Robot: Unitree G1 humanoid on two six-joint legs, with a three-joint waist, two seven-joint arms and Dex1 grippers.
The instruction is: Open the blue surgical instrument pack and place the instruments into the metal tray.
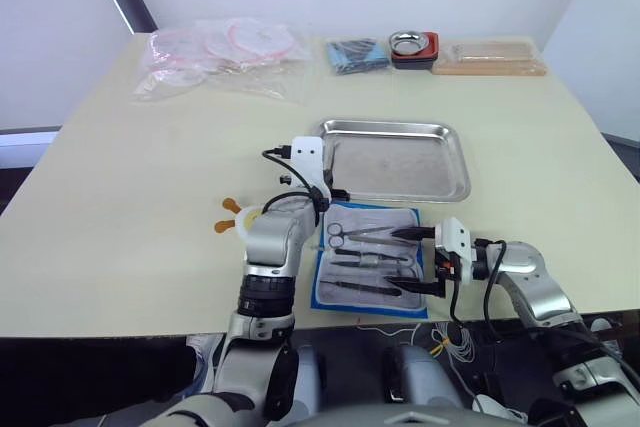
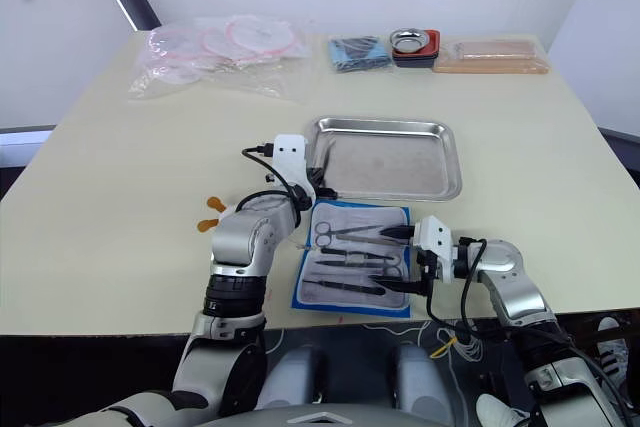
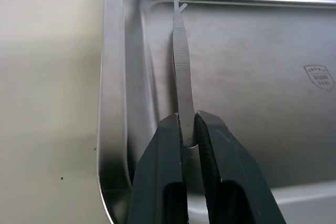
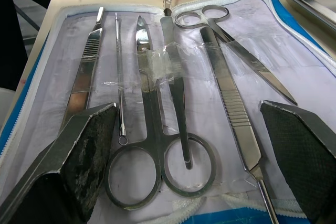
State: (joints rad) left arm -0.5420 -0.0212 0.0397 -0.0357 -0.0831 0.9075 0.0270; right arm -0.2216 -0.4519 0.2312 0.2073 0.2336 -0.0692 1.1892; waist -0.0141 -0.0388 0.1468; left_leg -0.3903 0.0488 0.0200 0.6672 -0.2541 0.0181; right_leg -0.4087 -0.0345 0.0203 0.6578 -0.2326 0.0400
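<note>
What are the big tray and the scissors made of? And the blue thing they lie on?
The metal tray looks like brushed steel: silvery, with a stamped mark and reflections on its rim. The scissors look like polished steel, shiny and mirror-like. The blue surgical instrument pack seems to be soft fabric or paper with a pale lining and a corded edge.

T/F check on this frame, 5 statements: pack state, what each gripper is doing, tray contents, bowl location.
1. The blue surgical instrument pack lies open with its pale lining up. True.
2. The left gripper is open and holds nothing. False: it is shut on a slim metal instrument, held over the metal tray near its left rim.
3. The right gripper is open above the instruments in the pack. True.
4. All the instruments already lie in the tray. False: scissors and several other tools lie on the pack's lining.
5. The small steel bowl sits inside the tray. False: it stands at the table's far edge, apart from the tray.
</note>
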